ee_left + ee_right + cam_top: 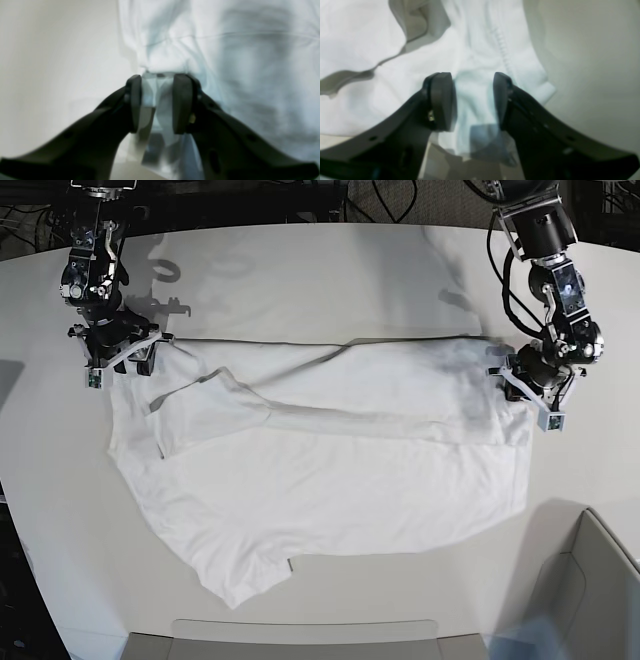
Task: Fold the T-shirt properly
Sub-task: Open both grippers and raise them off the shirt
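Observation:
The white T-shirt (330, 470) lies spread and wrinkled on the white table (300, 280), with its upper part folded down into a long band. My left gripper (530, 395) stands at the shirt's right edge. In the left wrist view its pads (182, 100) stand apart around a bunched fold of the T-shirt (250, 62), and the left gripper (158, 80) is blurred. My right gripper (118, 360) is at the shirt's upper left corner. In the right wrist view the right gripper (471, 77) straddles a hemmed edge of the T-shirt (482, 45), jaws wide apart.
A grey bin (600, 580) stands at the front right corner, and a flat tray edge (300, 635) runs along the front. Bare tabletop lies behind the shirt. Cables hang past the table's far edge.

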Motion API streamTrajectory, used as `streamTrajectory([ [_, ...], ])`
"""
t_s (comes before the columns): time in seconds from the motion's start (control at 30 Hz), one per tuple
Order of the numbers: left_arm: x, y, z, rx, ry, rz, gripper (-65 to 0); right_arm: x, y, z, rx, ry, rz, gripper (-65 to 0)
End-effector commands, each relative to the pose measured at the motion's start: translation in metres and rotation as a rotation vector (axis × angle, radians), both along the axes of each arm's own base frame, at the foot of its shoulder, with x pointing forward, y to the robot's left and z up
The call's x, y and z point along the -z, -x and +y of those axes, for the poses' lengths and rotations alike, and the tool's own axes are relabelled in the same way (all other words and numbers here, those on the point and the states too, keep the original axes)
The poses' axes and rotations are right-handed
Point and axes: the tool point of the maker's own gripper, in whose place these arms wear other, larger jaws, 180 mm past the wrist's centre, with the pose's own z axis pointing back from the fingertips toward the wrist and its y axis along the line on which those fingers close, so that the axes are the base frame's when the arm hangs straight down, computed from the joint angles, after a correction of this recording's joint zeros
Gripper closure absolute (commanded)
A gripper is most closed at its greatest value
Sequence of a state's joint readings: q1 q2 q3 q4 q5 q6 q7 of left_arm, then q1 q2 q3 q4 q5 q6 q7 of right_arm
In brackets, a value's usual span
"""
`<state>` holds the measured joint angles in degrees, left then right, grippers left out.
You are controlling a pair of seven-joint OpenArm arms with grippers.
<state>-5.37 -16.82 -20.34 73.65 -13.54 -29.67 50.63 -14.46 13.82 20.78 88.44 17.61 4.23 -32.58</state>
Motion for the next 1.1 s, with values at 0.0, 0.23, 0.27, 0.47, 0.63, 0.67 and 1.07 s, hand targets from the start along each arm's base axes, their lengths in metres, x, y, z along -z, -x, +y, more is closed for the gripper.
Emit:
streamTrajectory([
  [0.0, 0.007, 0.005, 0.002, 0.013, -0.007, 0.042, -15.1, -0.009, -0.007, -0.006, 0.0, 0.019, -0.036, -22.4],
  [0.23, 0.028, 0.02, 0.008, -0.001, 0.012, 0.117, 0.0, 0.013, 0.003, -0.016, 0.031, 0.01, 0.028, -6.2],
  [0.27, 0.028, 0.02, 0.007, 0.001, 0.011, 0.117, 0.0, 0.016, 0.004, -0.018, 0.034, 0.012, 0.038, -3.9],
  [0.47, 0.033, 0.04, 0.025, 0.003, -0.027, 0.166, 0.0, 0.023, 0.019, -0.034, 0.021, 0.048, 0.139, 0.0],
  [0.63, 0.037, 0.058, 0.04, -0.003, -0.055, 0.199, 0.0, 0.019, 0.021, -0.032, -0.065, 0.044, 0.15, 0.0],
  [0.67, 0.039, 0.063, 0.04, -0.003, -0.057, 0.208, 0.0, 0.015, 0.022, -0.039, -0.056, 0.046, 0.141, 0.0],
  [1.07, 0.044, 0.104, 0.041, 0.024, -0.096, 0.25, 0.0, 0.029, 0.046, -0.04, -0.061, 0.105, 0.19, 0.0],
])
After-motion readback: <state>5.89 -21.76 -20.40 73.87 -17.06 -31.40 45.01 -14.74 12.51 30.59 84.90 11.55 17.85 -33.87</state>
